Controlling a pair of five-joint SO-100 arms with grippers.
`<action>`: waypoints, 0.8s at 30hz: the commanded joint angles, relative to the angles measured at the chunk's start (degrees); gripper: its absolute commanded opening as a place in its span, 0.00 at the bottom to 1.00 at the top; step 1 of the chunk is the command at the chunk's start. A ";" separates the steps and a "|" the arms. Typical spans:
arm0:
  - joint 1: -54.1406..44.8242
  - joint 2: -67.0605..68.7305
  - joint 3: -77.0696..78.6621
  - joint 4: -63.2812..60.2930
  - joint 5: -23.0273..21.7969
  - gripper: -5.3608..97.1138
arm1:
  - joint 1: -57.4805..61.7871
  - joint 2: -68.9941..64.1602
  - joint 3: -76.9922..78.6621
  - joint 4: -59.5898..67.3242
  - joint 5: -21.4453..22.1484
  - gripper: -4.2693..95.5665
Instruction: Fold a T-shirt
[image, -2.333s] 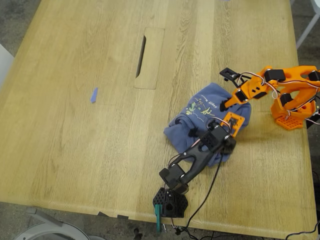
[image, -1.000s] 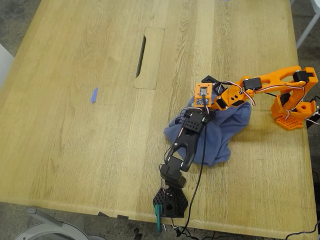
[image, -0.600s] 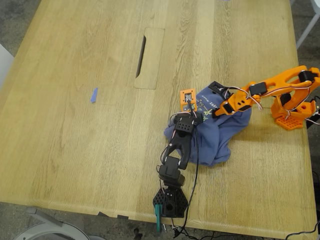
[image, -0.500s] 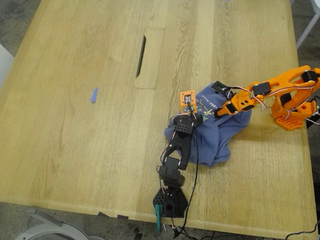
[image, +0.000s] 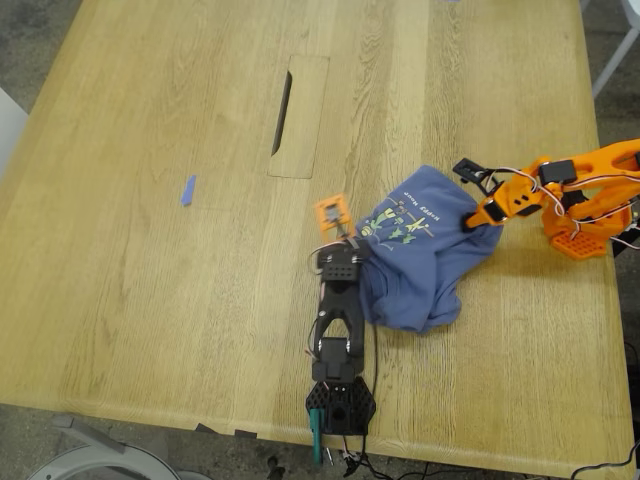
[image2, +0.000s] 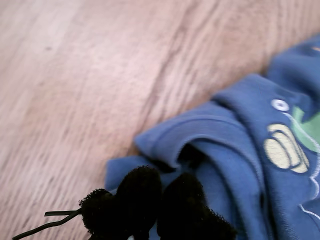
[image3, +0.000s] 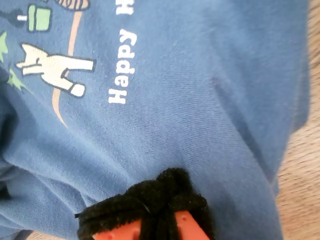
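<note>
Blue cotton lies bunched on the wooden table (image: 150, 250), toward the exterior view's right: the T-shirt (image: 420, 260) is a crumpled heap, print side up, with nothing yet laid flat. My judgement is that the step in hand is spreading it, so both arms should draw opposite edges apart low over the wood, keeping the cloth taut without lifting the whole heap, and let go only once the chest print lies smooth.

My first gripper (image2: 162, 192), on the black arm (image: 335, 320), sits at the heap's edge on the exterior view's left; its 2 fuzzy black fingertips (image2: 140, 187) are nearly together, with rolled hem right at them, but I cannot tell whether any cloth is actually pinched.

My second gripper (image3: 160, 195), on the orange arm (image: 560, 185), rests against the shirt's far side on the exterior view's right. Its padded tips look pressed together against the fabric; whether a fold is caught between them is hidden.

A tiny blue scrap (image: 187, 190) lies well apart.
</note>
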 joint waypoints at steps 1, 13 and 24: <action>0.70 6.50 -2.20 1.67 -0.53 0.12 | 1.23 0.26 -4.04 1.32 -0.79 0.04; 11.51 3.08 -20.21 10.37 0.09 0.12 | 2.64 -18.02 -27.60 2.72 -2.02 0.04; 19.86 -9.23 -26.28 3.96 -0.62 0.12 | 2.20 -41.84 -45.53 -8.44 -2.72 0.04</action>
